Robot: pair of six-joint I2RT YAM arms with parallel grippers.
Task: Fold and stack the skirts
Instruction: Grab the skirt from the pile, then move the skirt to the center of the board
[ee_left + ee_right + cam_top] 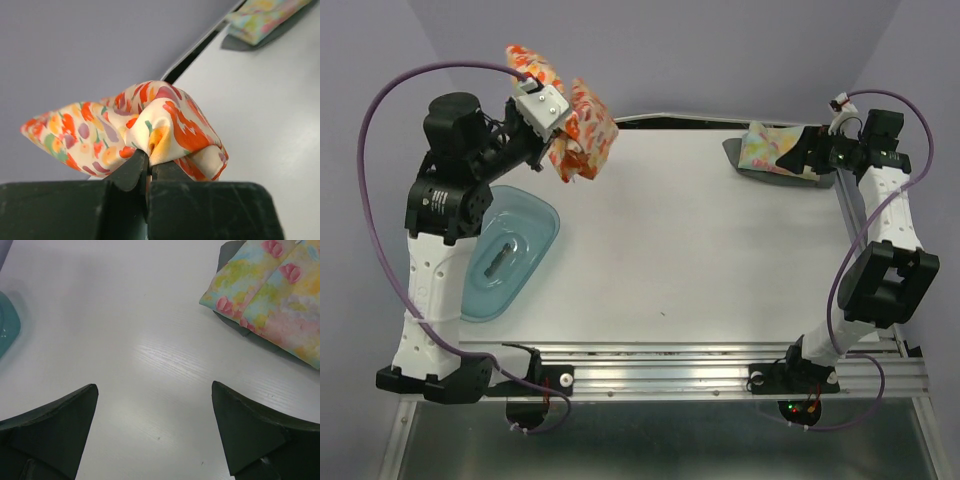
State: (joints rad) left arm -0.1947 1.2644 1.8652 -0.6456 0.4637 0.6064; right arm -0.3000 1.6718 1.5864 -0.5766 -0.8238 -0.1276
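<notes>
My left gripper (556, 133) is shut on the white skirt with orange-red flowers (582, 128), which hangs bunched above the table's far left corner. In the left wrist view the fingers (132, 170) pinch a fold of that flowered skirt (165, 130). The pastel floral skirt (772, 147) lies folded on the dark grey skirt (775, 175) at the far right. My right gripper (155, 390) stands open over bare table beside that stack, with the pastel skirt (272, 300) at the upper right of its view and the grey skirt (231, 250) under it.
A translucent blue plastic basin (525, 225) sits at the left of the white table (700, 260), next to the left arm; its edge (7, 320) shows in the right wrist view. A metal rail (720, 365) runs along the near edge.
</notes>
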